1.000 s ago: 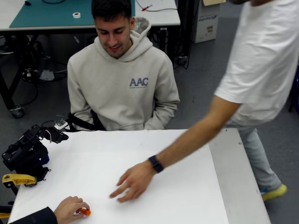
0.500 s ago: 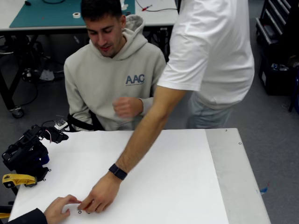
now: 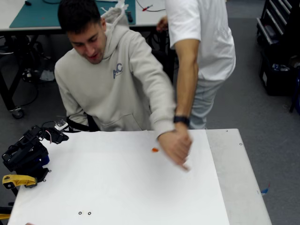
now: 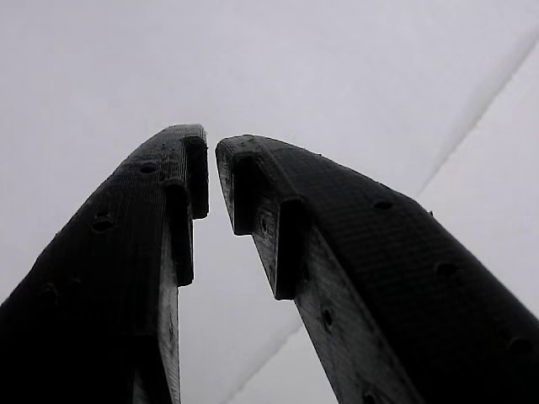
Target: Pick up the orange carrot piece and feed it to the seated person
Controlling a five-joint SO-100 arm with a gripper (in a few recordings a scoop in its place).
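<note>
Still at the very start: pickup not yet begun. Orange carrot piece (image 3: 154,150) lying on the white table (image 3: 112,183), toward the far side and right of centre in the fixed view, just left of two overlapping hands (image 3: 176,146). One belongs to the seated person (image 3: 110,75), leaning forward from the far edge with an arm stretched over the table; the other to a standing person in a white t-shirt (image 3: 201,33), reaching down from the far right. Neither hand appears to touch the piece, though motion blur makes this hard to settle.

Robot arm (image 3: 26,154) folded at the left edge, well apart from the carrot. In the wrist view, gripper (image 4: 210,172) aimed at a plain pale surface, fingers nearly together with only a narrow gap at the tips, nothing between them.

Next move, by judgement: wait for the hands to clear, unfold and swing right and far across the table, spread the fingers, then come down over the tiny stub. Care needed, since such a small rounded piece could easily roll or slip from the tips.
</note>
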